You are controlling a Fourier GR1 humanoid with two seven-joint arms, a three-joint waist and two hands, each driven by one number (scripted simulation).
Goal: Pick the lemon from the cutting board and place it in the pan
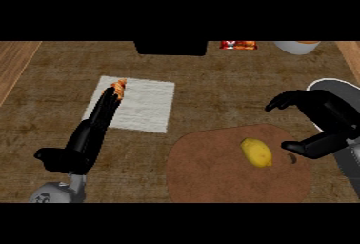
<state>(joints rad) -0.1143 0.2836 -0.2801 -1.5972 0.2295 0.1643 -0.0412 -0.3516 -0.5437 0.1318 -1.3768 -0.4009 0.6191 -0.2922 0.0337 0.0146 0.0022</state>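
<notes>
Your right hand is open and empty, fingers curved above and thumb below, with the lemon on the cutting board just to its left, so move it left to straddle the lemon before closing.

White cloth on the counter — black box, red packet, white bowl at the far edge

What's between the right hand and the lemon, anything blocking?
Nothing visible. The lemon lies alone on the brown cutting board, and the right hand hangs open just to its right, with bare board between them. The pan shows partly behind that hand.
</notes>
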